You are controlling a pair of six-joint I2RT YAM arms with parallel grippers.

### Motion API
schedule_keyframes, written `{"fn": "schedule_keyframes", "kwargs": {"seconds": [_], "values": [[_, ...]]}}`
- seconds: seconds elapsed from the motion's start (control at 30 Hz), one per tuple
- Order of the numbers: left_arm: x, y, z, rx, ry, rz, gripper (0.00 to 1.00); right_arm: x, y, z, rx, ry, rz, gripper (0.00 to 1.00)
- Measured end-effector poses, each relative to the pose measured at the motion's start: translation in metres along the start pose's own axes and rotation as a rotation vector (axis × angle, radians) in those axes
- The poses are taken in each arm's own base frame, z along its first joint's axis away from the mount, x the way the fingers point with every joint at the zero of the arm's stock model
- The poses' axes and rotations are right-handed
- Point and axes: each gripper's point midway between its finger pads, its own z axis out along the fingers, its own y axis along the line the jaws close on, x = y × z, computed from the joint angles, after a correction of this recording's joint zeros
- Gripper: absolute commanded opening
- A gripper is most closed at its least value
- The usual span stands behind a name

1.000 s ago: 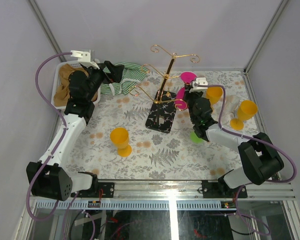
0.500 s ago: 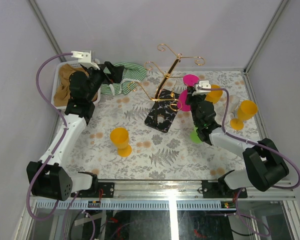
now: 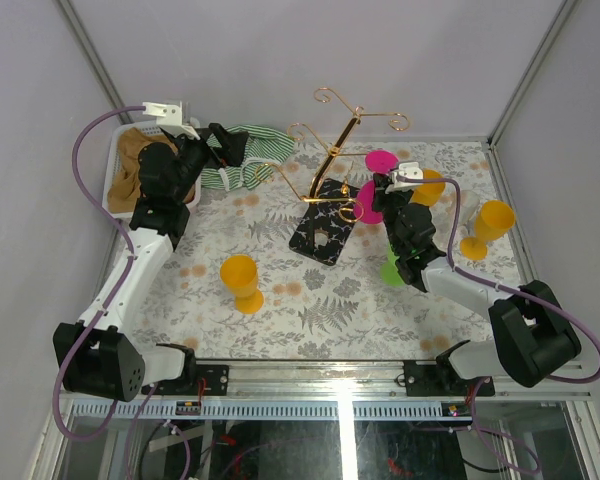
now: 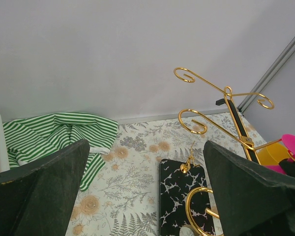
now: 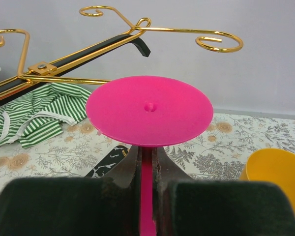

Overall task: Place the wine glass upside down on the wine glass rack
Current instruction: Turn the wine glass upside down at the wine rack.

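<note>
My right claw (image 5: 146, 160) is pinched shut on the stem of the pink glass (image 5: 148, 110), held foot up in a hook of the rack (image 5: 172, 30). The hanging step is in hand. Next, I judge, my right claw must open and let go so the foot hangs on the hook. My left claw (image 4: 145, 194) gapes wide and empty, well apart. Floral cloth (image 3: 310, 300) covers the table; white walls (image 3: 280, 50) enclose it.
</note>
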Motion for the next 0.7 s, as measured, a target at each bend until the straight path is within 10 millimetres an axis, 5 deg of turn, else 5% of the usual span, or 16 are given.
{"fn": "schedule_keyframes", "kwargs": {"seconds": [0.7], "values": [[0.000,0.001,0.000,-0.008,-0.002,0.000,1.00,0.000,0.005,-0.013,-0.016,0.011,-0.013,0.00]]}}
